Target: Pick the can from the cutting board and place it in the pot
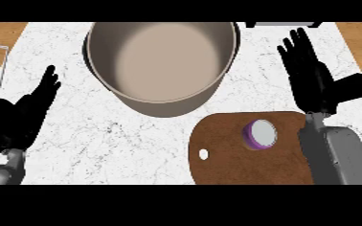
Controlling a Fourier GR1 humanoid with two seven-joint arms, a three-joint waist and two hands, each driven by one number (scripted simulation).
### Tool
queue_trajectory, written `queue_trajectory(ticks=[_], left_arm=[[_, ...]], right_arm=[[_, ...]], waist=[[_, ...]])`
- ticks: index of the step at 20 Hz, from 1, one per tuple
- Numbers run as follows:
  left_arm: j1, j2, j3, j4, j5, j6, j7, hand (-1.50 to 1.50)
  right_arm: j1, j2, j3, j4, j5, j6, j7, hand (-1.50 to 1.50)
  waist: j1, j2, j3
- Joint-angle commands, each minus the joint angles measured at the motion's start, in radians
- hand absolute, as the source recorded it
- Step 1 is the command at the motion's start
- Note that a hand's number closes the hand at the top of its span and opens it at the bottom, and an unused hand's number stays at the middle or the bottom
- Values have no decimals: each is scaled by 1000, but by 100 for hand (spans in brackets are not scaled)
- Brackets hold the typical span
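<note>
Purple can [262, 134] stands untouched on the board [237, 170]; our right hand [309, 74] hangs open and empty near it, likely readying a grasp; left hand [32, 110] rests open, empty.

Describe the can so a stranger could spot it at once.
On the white marble counter, find the brown cutting board at the lower right, below the grey pot. Near its upper edge stands the can: small, round, purple-sided with a pale grey top, the only thing on the board.
</note>
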Motion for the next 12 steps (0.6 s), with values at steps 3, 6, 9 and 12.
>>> queue_trajectory(ticks=[3, 6, 9, 12], left_arm=[[-16, -75, -59, 78, 13, -55, -9, 0], [46, -151, -144, 76, 16, -79, -50, 0], [77, -168, -140, 91, 55, -88, -28, 0], [71, -199, -146, 112, 49, -82, -53, 0]], right_arm=[[46, -71, 171, 7, 110, 139, 49, 150], [98, -148, 339, -48, 216, 259, 77, 150], [112, -205, 208, -103, 520, -95, -148, -150], [239, -67, 214, -223, 481, -191, -369, -150]], waist=[[-23, -40, -14], [-31, -45, -18], [-83, -57, -17], [-73, -53, -10]])
